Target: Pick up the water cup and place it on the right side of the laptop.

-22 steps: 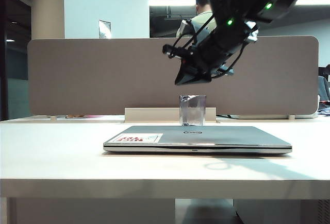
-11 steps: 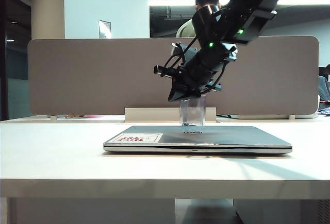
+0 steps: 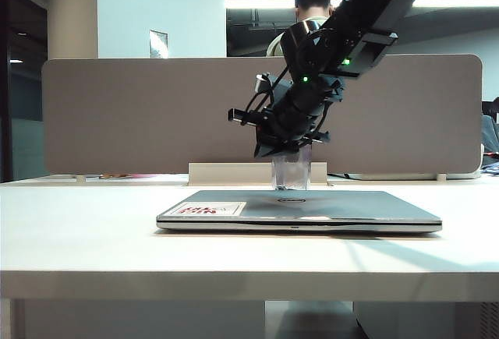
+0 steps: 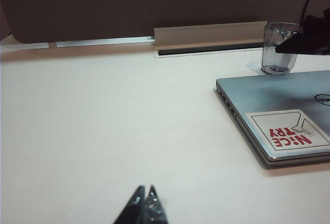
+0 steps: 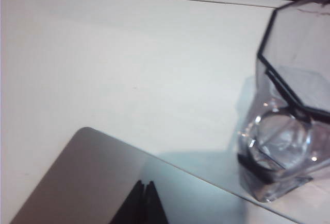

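Note:
The water cup [image 3: 293, 174], a clear faceted tumbler, stands upright on the table just behind the closed silver laptop [image 3: 312, 206]. My right gripper [image 3: 267, 150] hangs shut and empty beside the cup at about rim height, pointing down and left. In the right wrist view its shut tips [image 5: 144, 185] hover over the laptop lid [image 5: 103, 177], with the cup [image 5: 281, 147] off to one side. My left gripper [image 4: 145, 190] is shut over bare table, well apart from the laptop [image 4: 273, 92] and the cup [image 4: 272, 63]. It is out of the exterior view.
A grey partition panel [image 3: 140, 113] closes off the back of the table, with a low beige strip [image 3: 230, 173] at its foot beside the cup. A person [image 3: 312, 0] sits behind the panel. The table's front edge [image 3: 234, 284] runs close below the laptop.
My right arm has come down and leftward from high above the table until its shut gripper is beside the cup. Cup, laptop and left gripper have stayed put.

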{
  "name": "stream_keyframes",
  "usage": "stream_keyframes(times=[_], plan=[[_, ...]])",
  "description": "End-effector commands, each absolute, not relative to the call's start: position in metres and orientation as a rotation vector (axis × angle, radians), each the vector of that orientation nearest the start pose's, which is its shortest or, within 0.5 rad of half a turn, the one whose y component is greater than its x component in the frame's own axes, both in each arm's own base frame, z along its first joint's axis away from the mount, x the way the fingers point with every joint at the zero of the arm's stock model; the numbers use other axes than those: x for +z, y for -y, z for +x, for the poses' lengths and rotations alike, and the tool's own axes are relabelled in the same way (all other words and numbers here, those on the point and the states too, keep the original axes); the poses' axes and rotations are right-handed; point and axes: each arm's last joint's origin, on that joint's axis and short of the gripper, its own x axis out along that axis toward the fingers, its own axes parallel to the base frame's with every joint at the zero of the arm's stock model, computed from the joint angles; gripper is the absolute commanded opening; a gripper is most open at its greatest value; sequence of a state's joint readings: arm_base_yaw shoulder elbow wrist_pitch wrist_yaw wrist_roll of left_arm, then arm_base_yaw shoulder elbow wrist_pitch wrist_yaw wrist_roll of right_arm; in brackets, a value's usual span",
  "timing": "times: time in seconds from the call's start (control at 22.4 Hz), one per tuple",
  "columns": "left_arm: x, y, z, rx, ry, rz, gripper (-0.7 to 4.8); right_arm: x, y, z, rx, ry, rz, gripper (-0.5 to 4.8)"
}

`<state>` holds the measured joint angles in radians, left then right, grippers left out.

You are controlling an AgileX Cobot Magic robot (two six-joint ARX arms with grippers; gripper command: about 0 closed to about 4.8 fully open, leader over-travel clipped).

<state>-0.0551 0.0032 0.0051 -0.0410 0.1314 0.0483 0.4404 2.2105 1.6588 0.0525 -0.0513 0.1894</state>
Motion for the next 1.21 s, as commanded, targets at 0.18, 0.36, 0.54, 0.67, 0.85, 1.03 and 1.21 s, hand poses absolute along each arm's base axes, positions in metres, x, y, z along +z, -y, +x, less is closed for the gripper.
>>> stream_keyframes(times=[0.18,0.36,0.54,0.67,0.85,1.03,1.21], plan=[[0.164,0.009,0.097,-0.191,-0.019,0.043,-0.04,0.191,-0.212,0.459,0.349,-0.507,0.074,-0.09],[0.164,0.009,0.097,-0.191,-0.019,0.043,-0.04,0.185,-0.204,0.465,0.309,-0.502,0.073,-0.09],[0.164,0.009,0.097,-0.191,-0.019,0.043,-0.04,0.184,-0.2,0.467,0.278,-0.498,0.071,-0.09],[0.164,0.009,0.097,-0.191,-0.019,0.043,-0.04,0.184,-0.198,0.468,0.272,-0.499,0.108,-0.09],[0.164,0.009,0.097,-0.191,-0.019,0.043,-0.04,0.184,-0.199,0.468,0.291,-0.506,0.124,-0.09],[0.164,0.009,0.097,-0.191,-0.019,0.043,-0.04,0.185,-0.198,0.468,0.265,-0.492,0.121,-0.09],[0.163,0.009,0.097,-0.191,-0.02,0.043,-0.04,0.185,-0.198,0.469,0.278,-0.493,0.124,-0.09]])
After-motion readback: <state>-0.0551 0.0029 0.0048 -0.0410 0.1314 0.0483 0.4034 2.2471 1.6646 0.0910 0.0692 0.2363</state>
